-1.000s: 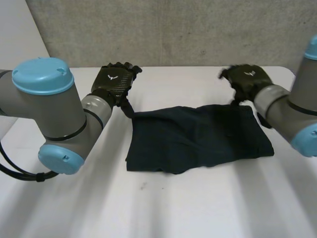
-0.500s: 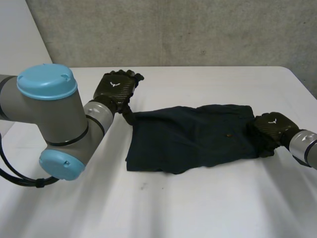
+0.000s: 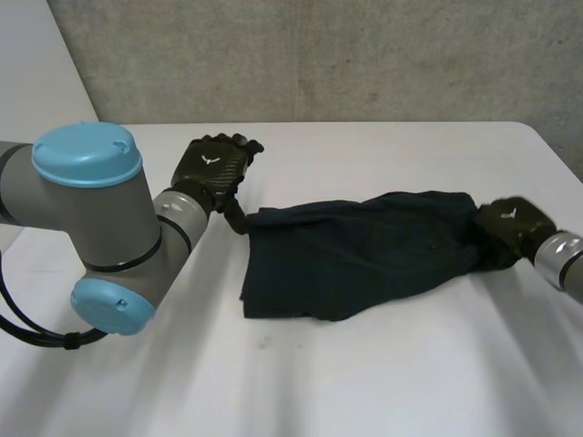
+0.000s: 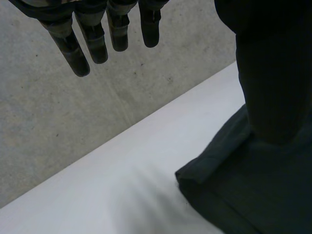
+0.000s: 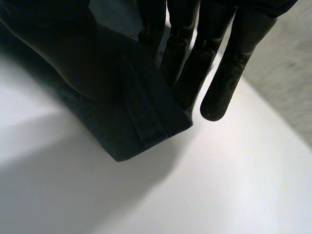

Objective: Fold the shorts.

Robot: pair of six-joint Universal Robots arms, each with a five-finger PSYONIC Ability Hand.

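The dark navy cloth shorts [image 3: 355,259] are stretched out on the white bench [image 3: 364,382], their right end pinched by the right robot hand [image 3: 508,221]. The left robot hand [image 3: 214,166] is spread, its thumb in the air near the left corner.

Legible text: none I can read. Marks: one small white emblem on the back of the left hand [image 3: 211,166], another on the right hand [image 3: 510,221]
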